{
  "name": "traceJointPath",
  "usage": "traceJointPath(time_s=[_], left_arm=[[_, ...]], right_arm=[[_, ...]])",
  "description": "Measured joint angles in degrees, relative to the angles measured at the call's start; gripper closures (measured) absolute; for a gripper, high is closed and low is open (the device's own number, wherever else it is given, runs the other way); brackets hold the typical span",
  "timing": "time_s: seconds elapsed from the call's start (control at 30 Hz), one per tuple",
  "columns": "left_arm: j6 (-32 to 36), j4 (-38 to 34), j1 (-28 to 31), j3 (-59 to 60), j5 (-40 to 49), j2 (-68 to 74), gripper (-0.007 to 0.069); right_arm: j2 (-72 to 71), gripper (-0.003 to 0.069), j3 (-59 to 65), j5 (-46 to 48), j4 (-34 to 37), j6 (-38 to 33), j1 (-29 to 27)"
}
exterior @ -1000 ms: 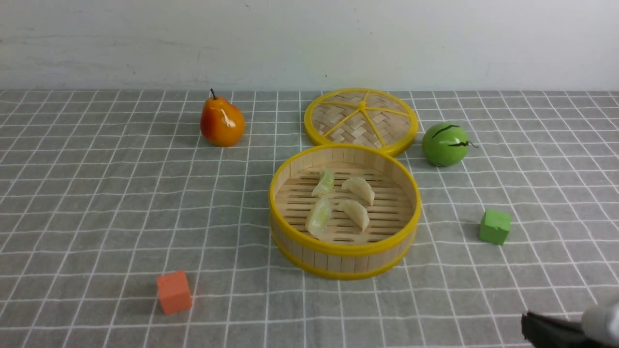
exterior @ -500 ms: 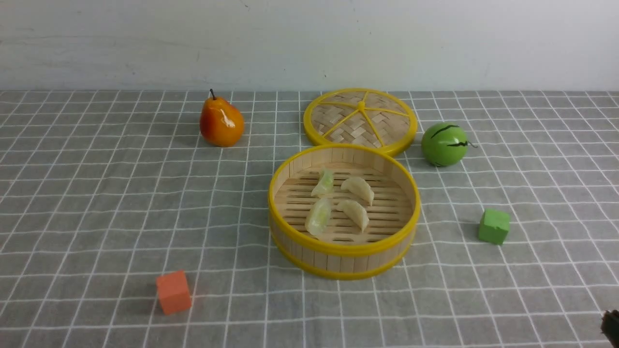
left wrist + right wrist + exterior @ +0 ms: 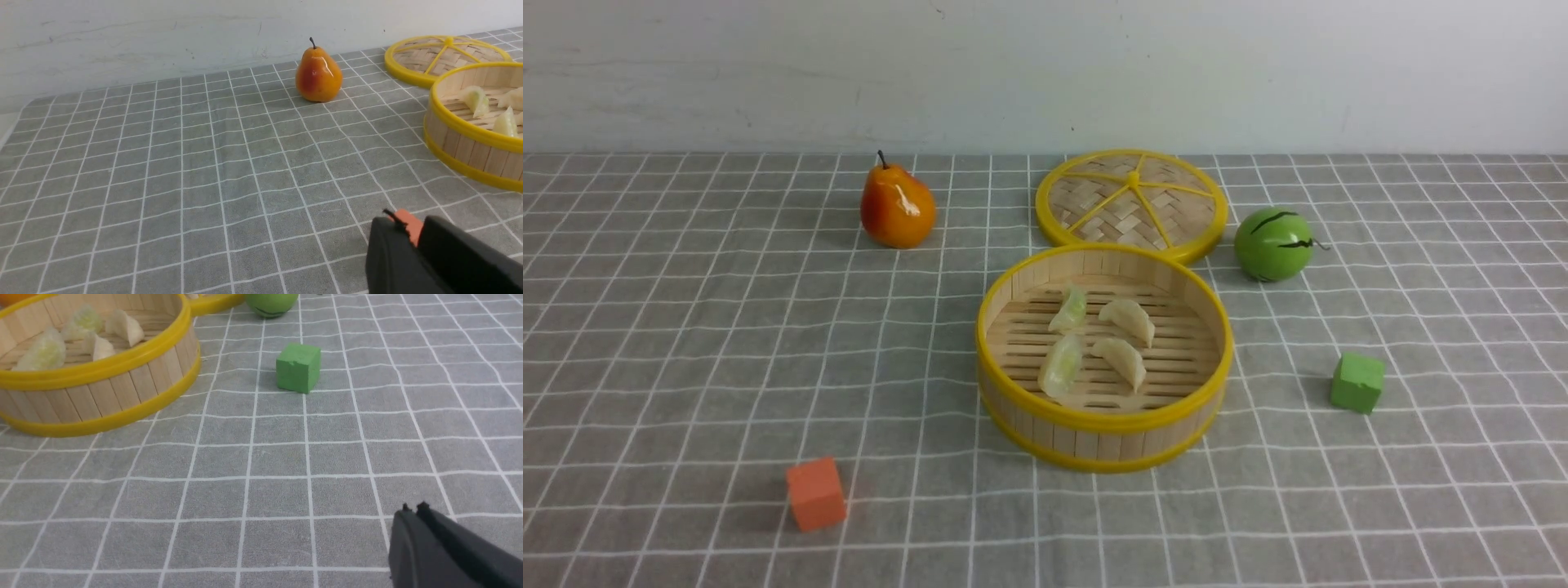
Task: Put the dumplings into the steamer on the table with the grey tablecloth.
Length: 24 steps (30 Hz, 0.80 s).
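Front view: all four dumplings (image 3: 1123, 361) lie inside the steamer (image 3: 1104, 420), presumably placed apart to fit flat. Left wrist view: left claw (image 3: 412, 228) slightly parted, apparently unloaded. Right wrist view: right claw (image 3: 413, 508) pressed together.

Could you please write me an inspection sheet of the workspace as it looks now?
Surface: grey tablecloth with a white grid, slightly wrinkled
Job's things: four dumplings, two green, two cream, inside the steamer
Clutter: woven lid behind the steamer; pear, watermelon, orange cube, green cube
Grippers: left slightly open, empty; right shut, empty
Cables: nothing seen
Surroundings: pale wall behind
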Motion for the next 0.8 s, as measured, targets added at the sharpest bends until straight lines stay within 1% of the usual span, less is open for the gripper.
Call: traceJointPath(time_s=[0.17,0.8], left_arm=[[0.0,0.0,0.0,0.0,0.01,0.0,0.0515],[0.0,-0.04,0.0,0.0,0.01,0.0,0.0501]], right_arm=[[-0.05,0.0664,-0.03,0.39,1.1,0.51,0.0],[-0.05,0.065,-0.06,0.42,1.15,0.51,0.0]])
